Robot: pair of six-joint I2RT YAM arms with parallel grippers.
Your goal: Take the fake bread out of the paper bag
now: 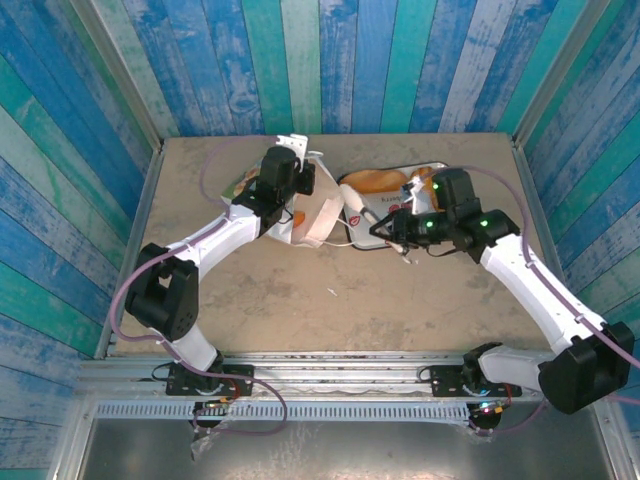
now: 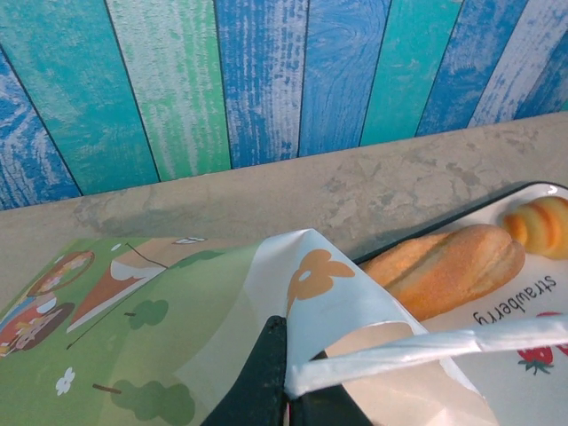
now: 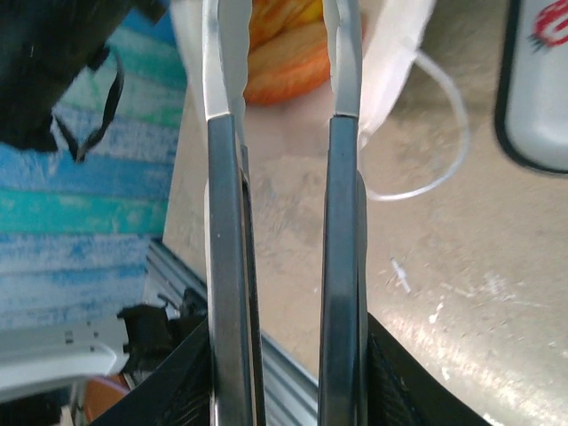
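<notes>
White paper bag (image 2: pixel 328 302) sat on the tabletop (image 1: pixel 330 290), and the left hand (image 2: pixel 284 382) was pinching its rim by the handle. The right hand (image 3: pixel 284 373) squeezed metal tongs (image 3: pixel 342 222), whose tips were still short of orange bread (image 3: pixel 284 67) in the bag's mouth. A long roll (image 2: pixel 444 266) lay on the tray (image 2: pixel 537 266) just beside the bag.

Smooth printed paper bag (image 2: pixel 177 355), shiny metal tongs (image 3: pixel 224 222), matt mottled table (image 2: pixel 399 186), weathered painted-wood wall (image 2: pixel 266 71)
</notes>
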